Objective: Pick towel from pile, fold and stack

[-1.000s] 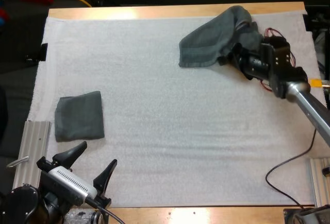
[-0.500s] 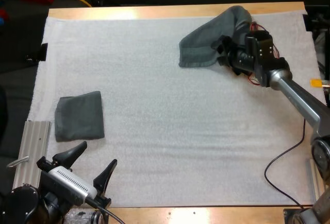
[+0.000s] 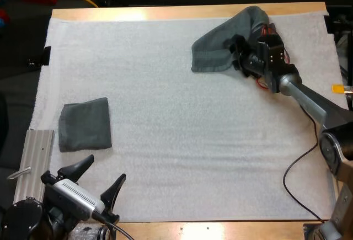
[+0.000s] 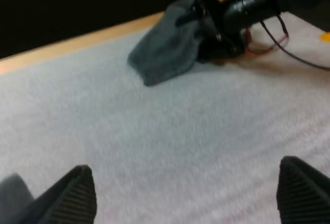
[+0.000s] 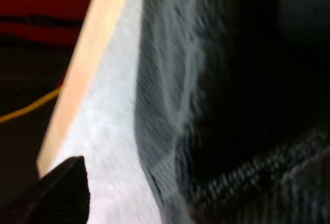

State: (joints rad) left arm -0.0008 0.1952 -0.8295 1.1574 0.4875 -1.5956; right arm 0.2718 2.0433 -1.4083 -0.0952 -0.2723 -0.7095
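high view overhead, wrist views share towel

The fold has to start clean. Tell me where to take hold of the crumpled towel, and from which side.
Probably the bunched, raised part of the crumpled towel, toward the far right corner of the mat. Come in low from its near right side, where the right gripper stands open. The flap toward the middle lies flat and offers little to pinch.

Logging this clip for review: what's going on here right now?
The right gripper is at the crumpled towel on the far right of the mat; the towel is not yet lifted. The left gripper hangs open at the near left corner, close to one folded towel.
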